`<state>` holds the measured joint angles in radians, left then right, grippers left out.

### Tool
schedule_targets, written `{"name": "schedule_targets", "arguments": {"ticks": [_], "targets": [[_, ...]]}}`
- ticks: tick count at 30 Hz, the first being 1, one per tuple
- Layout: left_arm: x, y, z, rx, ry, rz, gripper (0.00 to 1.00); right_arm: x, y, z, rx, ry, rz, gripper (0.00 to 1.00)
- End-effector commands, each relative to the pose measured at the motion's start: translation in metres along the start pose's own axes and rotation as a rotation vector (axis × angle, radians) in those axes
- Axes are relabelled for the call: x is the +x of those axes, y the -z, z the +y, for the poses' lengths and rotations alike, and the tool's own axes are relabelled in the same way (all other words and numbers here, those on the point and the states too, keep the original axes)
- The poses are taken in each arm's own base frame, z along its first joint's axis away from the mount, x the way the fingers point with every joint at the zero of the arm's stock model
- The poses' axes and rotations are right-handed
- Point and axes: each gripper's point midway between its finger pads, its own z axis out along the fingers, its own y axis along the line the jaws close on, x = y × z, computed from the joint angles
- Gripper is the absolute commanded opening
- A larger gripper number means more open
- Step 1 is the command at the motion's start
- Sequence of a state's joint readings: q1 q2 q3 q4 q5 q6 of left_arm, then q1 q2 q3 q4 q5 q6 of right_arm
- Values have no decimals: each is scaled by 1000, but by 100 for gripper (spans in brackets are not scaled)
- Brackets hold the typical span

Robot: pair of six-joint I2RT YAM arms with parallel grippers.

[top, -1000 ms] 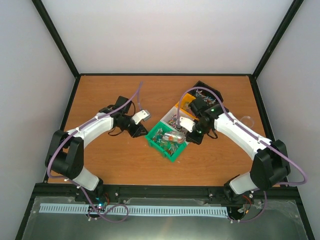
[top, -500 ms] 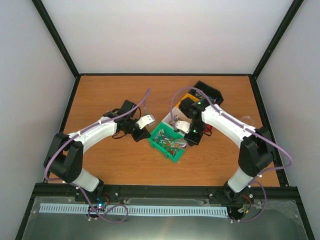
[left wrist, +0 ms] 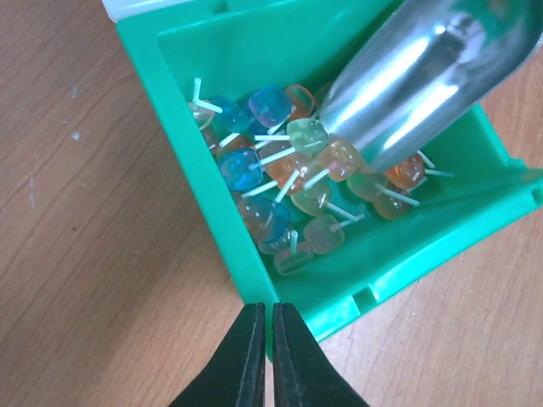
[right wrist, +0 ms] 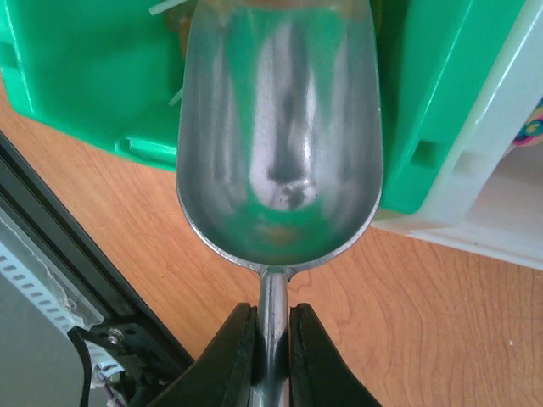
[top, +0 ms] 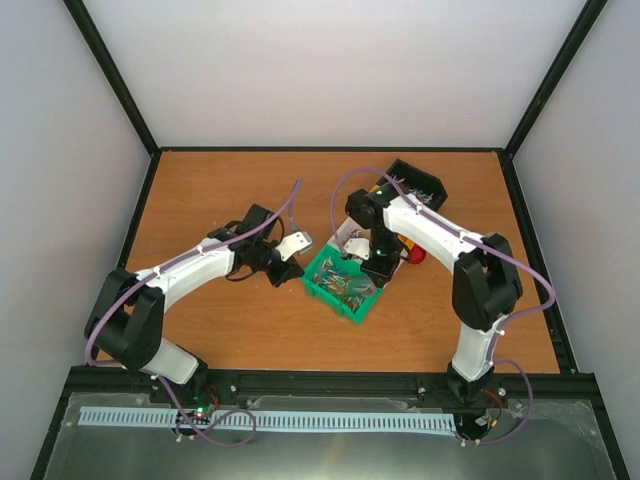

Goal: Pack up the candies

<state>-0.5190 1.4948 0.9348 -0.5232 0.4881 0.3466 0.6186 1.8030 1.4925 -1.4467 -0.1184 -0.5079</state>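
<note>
Left gripper point(left wrist: 265, 317): jaws closed at the near wall of the green bin point(left wrist: 441, 229), probably so you steady it.
Candies point(left wrist: 293, 182): heaped inside that bin.
Right gripper point(right wrist: 273, 320): clamped on the handle of the scoop point(right wrist: 278, 127), bowl held over the bin, apparently to scoop.

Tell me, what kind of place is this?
Likely a robot lab bench: a left arm and right arm on a wooden table, plain white walls, a green bin of candies.

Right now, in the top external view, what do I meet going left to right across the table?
left fingers, shut beside the bin → green bin holding the candies → red lid. The right arm overlaps the bin, so I left it out.
</note>
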Motion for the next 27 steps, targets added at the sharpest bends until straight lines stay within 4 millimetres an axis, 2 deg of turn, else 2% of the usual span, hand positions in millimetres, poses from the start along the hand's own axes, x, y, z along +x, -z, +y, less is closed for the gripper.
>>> {"name": "schedule_targets", "arguments": {"ticks": [1,11,15,20,27], "targets": [[-4,2,-16,46,14,-34,7,-7,2,-17,42,-11,57,3],[0,-6,-30,90,-14,-20,6,-42,-18,-33,-5,-22,71,3],[2,-8,-34,105,-37,-17,6,-61,-15,-36,-10,-28,6,3],[6,-10,-37,122,-38,-3,6,-75,-7,-34,-4,3,-110,3],[8,-13,-40,152,-7,16,6,-75,4,-25,25,44,-262,3]]}}
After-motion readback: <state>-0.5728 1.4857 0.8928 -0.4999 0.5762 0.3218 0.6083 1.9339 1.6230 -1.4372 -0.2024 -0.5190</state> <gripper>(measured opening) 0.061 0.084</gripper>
